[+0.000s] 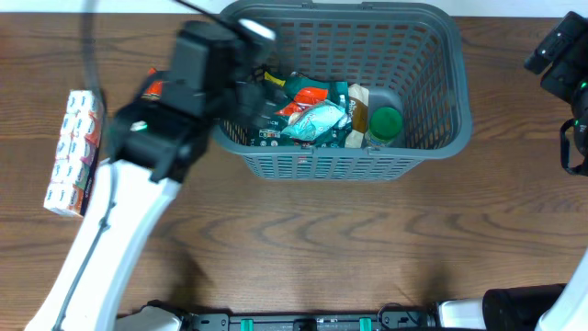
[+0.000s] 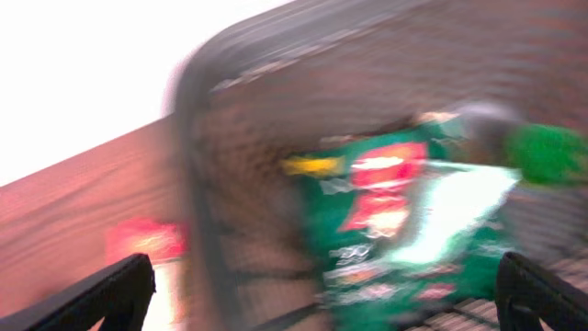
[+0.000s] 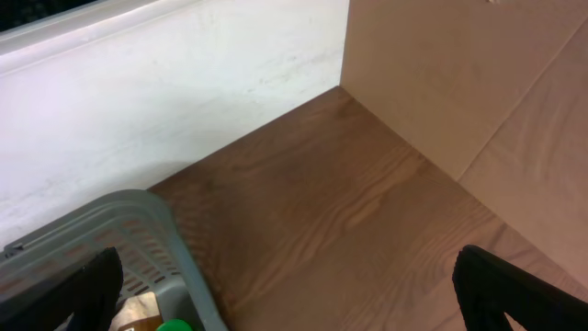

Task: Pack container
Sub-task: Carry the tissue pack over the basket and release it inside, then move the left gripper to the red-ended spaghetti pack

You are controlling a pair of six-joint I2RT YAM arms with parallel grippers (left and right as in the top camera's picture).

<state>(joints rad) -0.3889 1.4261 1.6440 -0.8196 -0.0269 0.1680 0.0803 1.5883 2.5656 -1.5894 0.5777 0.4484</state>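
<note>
Two arms work at a wooden table. A grey basket sits at its far middle, holding green snack bags and a green-capped bottle. A red-and-white carton pack lies well to the left, and a red packet lies just outside the basket's left wall. The left gripper hangs above the basket's left rim, jaws wide apart and empty, in a blurred view. The right gripper, likewise spread and empty, sits off the basket's right side, apart from it.
</note>
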